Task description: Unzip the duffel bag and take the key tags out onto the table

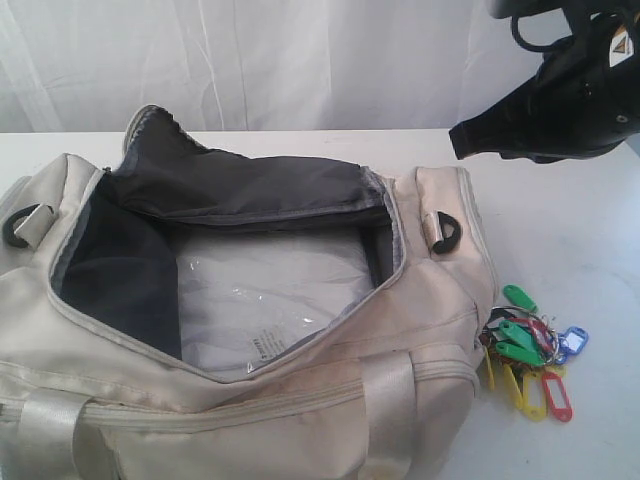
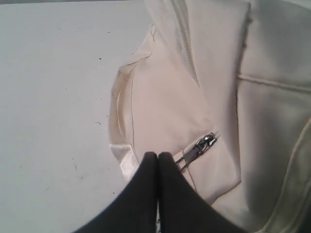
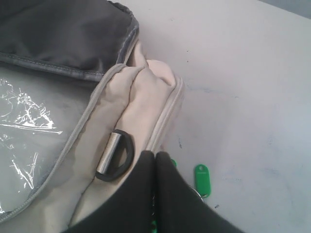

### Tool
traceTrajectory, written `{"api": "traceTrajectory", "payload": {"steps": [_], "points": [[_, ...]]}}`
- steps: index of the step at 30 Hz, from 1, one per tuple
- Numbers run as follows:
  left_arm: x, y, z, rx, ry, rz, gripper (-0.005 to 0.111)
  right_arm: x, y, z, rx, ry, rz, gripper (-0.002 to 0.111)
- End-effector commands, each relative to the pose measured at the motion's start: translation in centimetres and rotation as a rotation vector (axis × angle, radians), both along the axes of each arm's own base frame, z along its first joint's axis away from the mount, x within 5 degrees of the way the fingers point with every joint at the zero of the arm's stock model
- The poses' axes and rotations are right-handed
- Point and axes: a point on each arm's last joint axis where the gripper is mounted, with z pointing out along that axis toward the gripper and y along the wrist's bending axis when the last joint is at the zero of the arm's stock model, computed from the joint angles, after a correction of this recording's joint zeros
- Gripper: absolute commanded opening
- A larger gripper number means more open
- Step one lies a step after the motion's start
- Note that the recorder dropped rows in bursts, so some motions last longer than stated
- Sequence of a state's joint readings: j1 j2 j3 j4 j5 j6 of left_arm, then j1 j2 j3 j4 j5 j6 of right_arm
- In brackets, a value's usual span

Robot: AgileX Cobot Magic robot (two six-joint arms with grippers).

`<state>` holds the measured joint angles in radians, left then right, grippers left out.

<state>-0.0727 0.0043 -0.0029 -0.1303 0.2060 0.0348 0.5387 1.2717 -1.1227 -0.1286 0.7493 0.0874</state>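
- Right end effector (image 3: 155,156), its black fingers pressed together and holding nothing, hangs above the right end of the large cream-beige fabric duffel bag (image 1: 300,400), just over a black plastic D-ring (image 3: 115,162).
- Left end effector (image 2: 157,156) is nearly closed, pinching what seems the bag's left end, beside a small silver zipper pull (image 2: 197,149).
- Main zipper is undone, and the bag gapes to show dark grey lining and a clear plastic-wrapped white packet (image 1: 270,290) inside.
- Bunch of small plastic key tags (image 1: 525,350) on metal rings (green, yellow, red, blue) lies on the wide white speckled counter (image 1: 570,230), right against the bag's near right corner.
- Judging by this, unzipping and taking out both look finished.
- Next move likely calls only for letting go of the bag and drawing both arms clear without nudging the tags. Whether more tags hide under the packet cannot be told.
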Motion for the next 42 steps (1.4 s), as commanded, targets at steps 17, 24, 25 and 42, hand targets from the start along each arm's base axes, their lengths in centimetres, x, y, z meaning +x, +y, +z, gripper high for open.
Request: {"api": "traceTrajectory", "payload": {"steps": [17, 24, 25, 42], "points": [[-0.08, -0.21, -0.15, -0.035, 0.014, -0.012, 0.0, -0.08, 0.01, 0.35, 0.012, -0.018, 0.002, 0.0], [-0.08, -0.09, -0.24, -0.037, 0.024, 0.011, 0.0, -0.08, 0.01, 0.35, 0.012, -0.018, 0.002, 0.0], [-0.08, -0.05, -0.26, -0.038, 0.026, 0.018, 0.0, -0.08, 0.01, 0.35, 0.012, -0.018, 0.002, 0.0], [-0.01, 0.78, -0.3, -0.016, 0.027, 0.111, 0.0, -0.08, 0.01, 0.35, 0.012, -0.018, 0.002, 0.0]]}}
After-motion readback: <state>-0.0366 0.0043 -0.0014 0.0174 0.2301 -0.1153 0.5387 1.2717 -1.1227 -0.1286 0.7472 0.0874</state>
